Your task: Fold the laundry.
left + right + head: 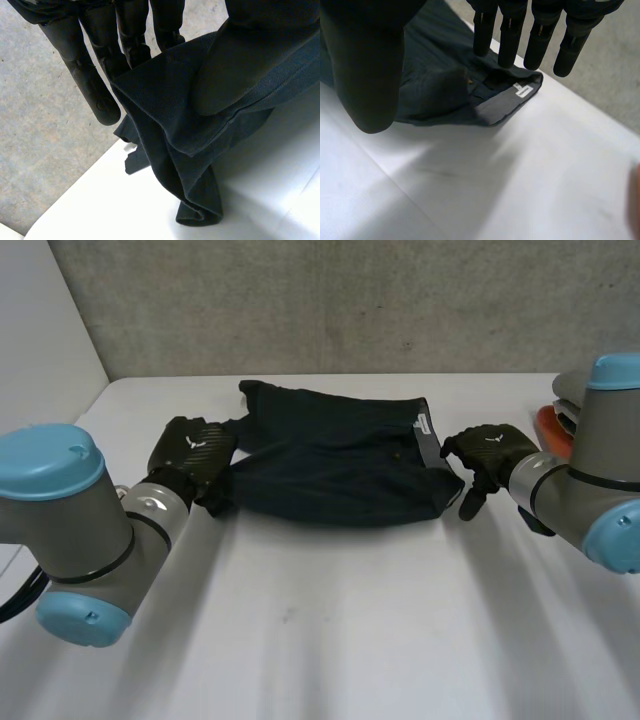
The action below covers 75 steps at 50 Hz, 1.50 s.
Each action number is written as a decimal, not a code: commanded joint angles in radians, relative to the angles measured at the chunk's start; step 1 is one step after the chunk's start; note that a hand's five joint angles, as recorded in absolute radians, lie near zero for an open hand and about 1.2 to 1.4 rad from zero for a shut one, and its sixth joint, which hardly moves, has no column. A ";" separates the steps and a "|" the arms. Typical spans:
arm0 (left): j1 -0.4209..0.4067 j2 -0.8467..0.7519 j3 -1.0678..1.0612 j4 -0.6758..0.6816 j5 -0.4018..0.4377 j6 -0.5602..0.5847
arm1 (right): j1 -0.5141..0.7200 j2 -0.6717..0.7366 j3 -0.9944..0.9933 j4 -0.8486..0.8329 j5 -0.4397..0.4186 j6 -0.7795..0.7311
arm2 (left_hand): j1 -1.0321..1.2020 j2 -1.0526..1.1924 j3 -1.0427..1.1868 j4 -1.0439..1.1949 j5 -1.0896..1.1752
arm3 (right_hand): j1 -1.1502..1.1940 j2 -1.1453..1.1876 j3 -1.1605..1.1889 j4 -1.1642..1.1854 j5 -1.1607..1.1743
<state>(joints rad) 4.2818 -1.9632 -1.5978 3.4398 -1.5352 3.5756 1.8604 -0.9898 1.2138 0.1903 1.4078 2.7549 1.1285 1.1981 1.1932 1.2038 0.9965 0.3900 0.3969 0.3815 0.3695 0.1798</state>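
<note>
A dark navy garment (340, 465) lies folded across the back middle of the white table (330, 620), its grey waistband and white label (422, 424) at its right end. My left hand (190, 453) is at the garment's left end. In the left wrist view its thumb (240, 65) pinches a fold of the dark cloth (165, 115) against the fingers (95, 85), and the cloth hangs down to the table. My right hand (487, 455) hovers just off the waistband end with fingers straight (512, 35), holding nothing. The waistband (497, 111) and label (522, 91) lie below its fingertips.
An orange and grey object (562, 412) sits at the table's far right, behind my right arm. A grey wall (330, 300) runs along the back. The table's left edge (100, 390) is close to my left arm.
</note>
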 commanded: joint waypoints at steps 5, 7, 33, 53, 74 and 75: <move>0.001 0.009 -0.001 -0.001 0.001 -0.017 | -0.003 -0.176 0.187 -0.052 0.036 -0.392 | 0.268 0.198 0.203 0.192 0.225 | 0.105 0.098 0.113 0.125 0.140; 0.003 0.010 0.002 -0.001 0.003 -0.017 | -0.001 -0.188 0.211 -0.067 0.013 -0.402 | 0.268 0.198 0.203 0.192 0.225 | 0.075 0.068 0.084 0.096 0.111; 0.013 0.009 0.111 -0.093 -0.010 -0.086 | 0.048 0.166 0.090 -0.394 -0.185 -0.416 | 0.268 0.198 0.203 0.192 0.225 | 1.002 0.995 1.011 1.023 1.038; 0.045 0.474 0.288 -0.447 0.044 -0.067 | -0.012 -0.385 -0.204 0.139 -0.087 -0.231 | 0.268 0.198 0.203 0.192 0.225 | 1.006 0.999 1.015 1.027 1.042; 0.044 -0.182 0.634 -0.494 0.026 0.112 | 0.097 0.109 -0.428 0.205 0.061 -0.235 | 0.268 0.198 0.203 0.192 0.225 | 1.006 0.999 1.015 1.027 1.042; 0.049 -0.203 0.669 -0.460 0.024 0.114 | 0.102 0.131 -0.456 0.166 0.083 -0.233 | 0.268 0.198 0.203 0.192 0.225 | 1.006 0.999 1.015 1.027 1.042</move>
<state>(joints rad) 4.3245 -1.9522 -1.1174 2.8040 -1.5039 3.6781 1.9250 -1.0389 0.8717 0.5041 1.3889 2.5178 1.1285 1.1981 1.1933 1.2038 0.9965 1.0774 1.1716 1.1755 1.1953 0.9736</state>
